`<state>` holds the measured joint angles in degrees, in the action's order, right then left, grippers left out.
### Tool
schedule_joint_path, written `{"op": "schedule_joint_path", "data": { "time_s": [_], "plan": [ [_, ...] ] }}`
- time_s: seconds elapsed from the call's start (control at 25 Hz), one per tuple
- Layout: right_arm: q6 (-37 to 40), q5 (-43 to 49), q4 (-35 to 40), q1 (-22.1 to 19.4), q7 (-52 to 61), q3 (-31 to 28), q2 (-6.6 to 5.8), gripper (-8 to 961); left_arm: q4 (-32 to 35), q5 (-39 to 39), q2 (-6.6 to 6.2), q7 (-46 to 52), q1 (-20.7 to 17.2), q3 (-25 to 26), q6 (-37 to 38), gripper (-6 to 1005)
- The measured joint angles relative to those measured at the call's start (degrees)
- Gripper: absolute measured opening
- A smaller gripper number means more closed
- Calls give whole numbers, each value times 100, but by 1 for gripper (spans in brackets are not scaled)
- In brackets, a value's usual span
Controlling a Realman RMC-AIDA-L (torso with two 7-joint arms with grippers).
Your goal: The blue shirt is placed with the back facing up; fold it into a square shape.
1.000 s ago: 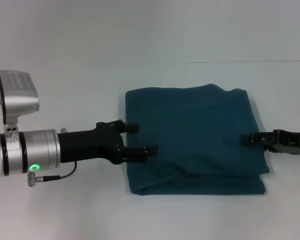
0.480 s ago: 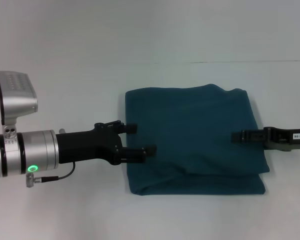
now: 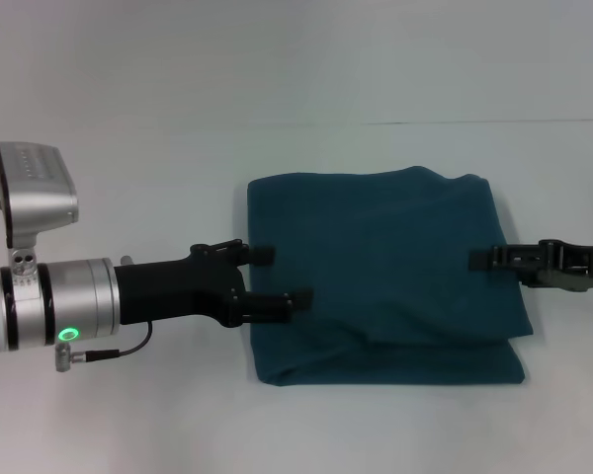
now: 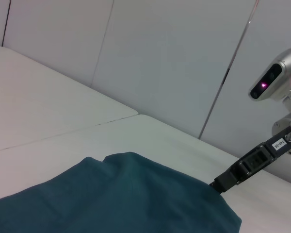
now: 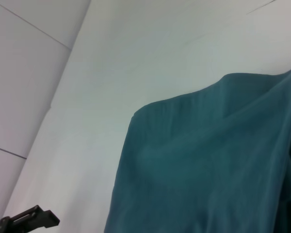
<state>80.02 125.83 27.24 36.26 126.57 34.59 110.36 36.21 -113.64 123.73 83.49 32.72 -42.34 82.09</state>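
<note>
The folded shirt (image 3: 385,276) lies on the counter (image 3: 128,158) between both grippers. The left gripper (image 3: 282,276) reaches over its left edge, jaws apart. The right gripper (image 3: 481,258) hovers over its right edge; whether those jaws are open, I cannot tell.

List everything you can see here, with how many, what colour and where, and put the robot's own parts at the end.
blue shirt: one, dark teal-blue, folded into a rough square, lying flat in the middle of the table.
table: one, white, under the shirt and both arms.
wall: white panels with thin seams, behind the table, seen in the left wrist view.
left tool: one, black on a silver arm, fingers open at the shirt's left edge, the nearer finger reaching over the fabric.
right tool: one, black, at the shirt's right edge over the fabric; its finger state is unclear.
</note>
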Motion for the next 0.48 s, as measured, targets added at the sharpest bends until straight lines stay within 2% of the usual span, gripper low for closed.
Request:
{"op": "schedule_joint_path", "data": {
  "time_s": [0.48],
  "plan": [
    [-353,59,-61,-6,-6,147,107,720,-16,0,2,9,20,-27,0,936]
  ]
}}
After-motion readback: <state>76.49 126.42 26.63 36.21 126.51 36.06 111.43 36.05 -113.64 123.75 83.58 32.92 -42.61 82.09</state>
